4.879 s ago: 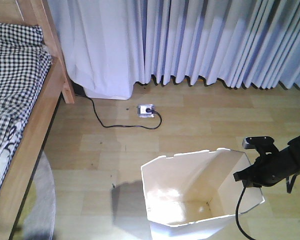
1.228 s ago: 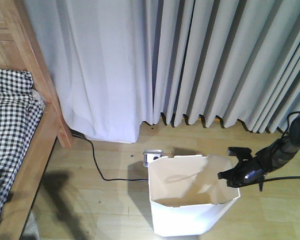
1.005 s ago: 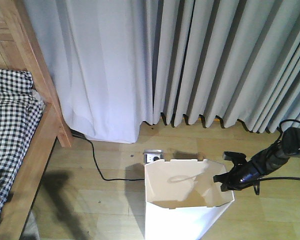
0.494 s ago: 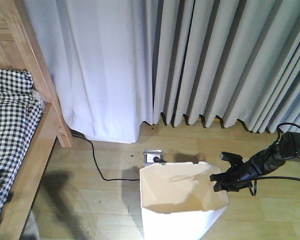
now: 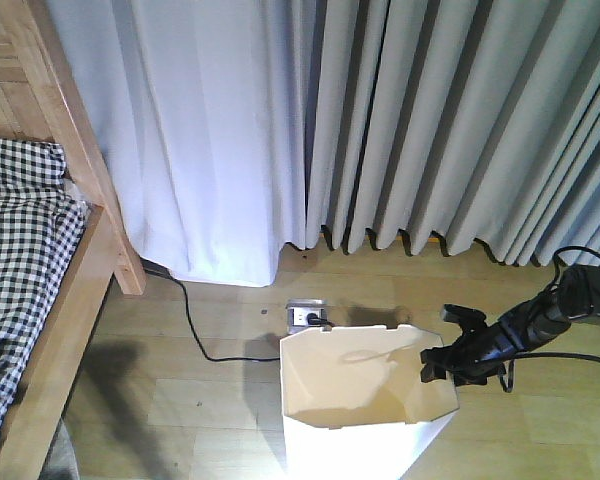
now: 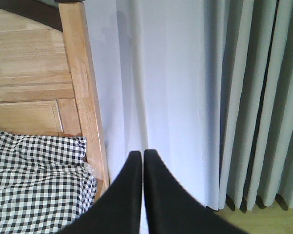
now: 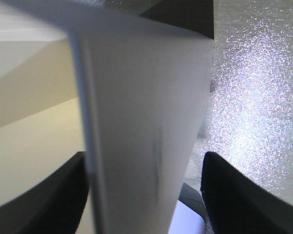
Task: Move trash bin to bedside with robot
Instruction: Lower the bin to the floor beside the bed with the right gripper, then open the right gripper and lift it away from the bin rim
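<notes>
**Thin-walled bin, gripper open at its rim**

The right gripper (image 5: 442, 362) is open at the trash bin (image 5: 365, 400), a finger either side of the wall at the rim's three o'clock. That wall looks light and flexible, so grip a corner fold. The bin stands on the floor, with the bed (image 5: 40, 300) at its nine o'clock, well apart. Only the left wrist view shows the left gripper (image 6: 142, 155), fingers together, empty.

a home bedroom. wooden-framed bed (image 5: 75, 270) with black-and-white checked bedding (image 5: 15, 230) at left, and long pale pleated curtains (image 5: 400, 120) hanging down to a light wood-plank floor (image 5: 180, 400). a power strip (image 5: 307, 316) with a black cord (image 5: 205, 340) lies on the floor near the curtain hem.
</notes>
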Available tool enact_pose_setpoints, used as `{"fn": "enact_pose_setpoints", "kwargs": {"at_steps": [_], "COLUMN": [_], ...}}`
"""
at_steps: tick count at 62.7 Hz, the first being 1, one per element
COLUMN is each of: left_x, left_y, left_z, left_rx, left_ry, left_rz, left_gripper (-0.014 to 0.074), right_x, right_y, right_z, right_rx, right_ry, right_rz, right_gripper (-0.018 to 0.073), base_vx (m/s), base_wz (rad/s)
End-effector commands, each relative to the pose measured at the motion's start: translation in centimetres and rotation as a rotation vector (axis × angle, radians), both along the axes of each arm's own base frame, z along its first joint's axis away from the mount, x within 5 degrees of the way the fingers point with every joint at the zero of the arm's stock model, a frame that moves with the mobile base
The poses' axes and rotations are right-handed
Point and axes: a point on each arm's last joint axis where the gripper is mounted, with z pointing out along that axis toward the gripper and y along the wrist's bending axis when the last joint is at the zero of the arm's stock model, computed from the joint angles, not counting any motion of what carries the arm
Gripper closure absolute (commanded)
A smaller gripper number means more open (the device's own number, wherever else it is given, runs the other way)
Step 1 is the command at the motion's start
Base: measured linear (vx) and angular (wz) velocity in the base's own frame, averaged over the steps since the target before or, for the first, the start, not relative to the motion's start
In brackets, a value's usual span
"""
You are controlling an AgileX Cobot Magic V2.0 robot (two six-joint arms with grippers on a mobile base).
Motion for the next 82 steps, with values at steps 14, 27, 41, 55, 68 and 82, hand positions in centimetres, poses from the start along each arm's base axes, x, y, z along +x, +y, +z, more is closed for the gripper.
{"fn": "enact_pose_setpoints", "kwargs": {"at_steps": [14,27,41,55,68,82], "left_x": [-0.1,-0.1,-0.1,-0.1,-0.1,-0.1], "left_y": [0.0,0.0,0.0,0.0,0.0,0.0], "left_z": [1.5,1.5,1.5,1.5,1.5,1.5], "left_rx": [-0.009,-0.009,-0.009,-0.009,-0.009,-0.009], "left_ry": [-0.101,-0.101,-0.101,-0.101,-0.101,-0.101], "left_rz": [0.0,0.0,0.0,0.0,0.0,0.0], "left_gripper": [0.0603,0.0603,0.0603,0.0603,0.0603,0.0603], "right_x": [4.4,3.0,0.7,-1.8,-5.3,-10.7], "right_y": [-1.1,-1.8,-1.7,-1.4,-0.8,0.2], "right_z": [7.6,14.2,24.1,34.5,42.2,48.3], "right_rx": [-0.024,-0.165,-0.243,-0.324,-0.402,-0.483], "right_ry": [-0.14,-0.194,-0.305,-0.506,-0.689,-0.89], "right_rz": [0.08,0.044,0.056,0.066,0.118,0.113], "right_gripper": [0.0083,0.0083,0.0083,0.0083,0.0083,0.0083], "base_vx": [0.0,0.0,0.0,0.0,0.0,0.0], "base_wz": [0.0,0.0,0.0,0.0,0.0,0.0]}}
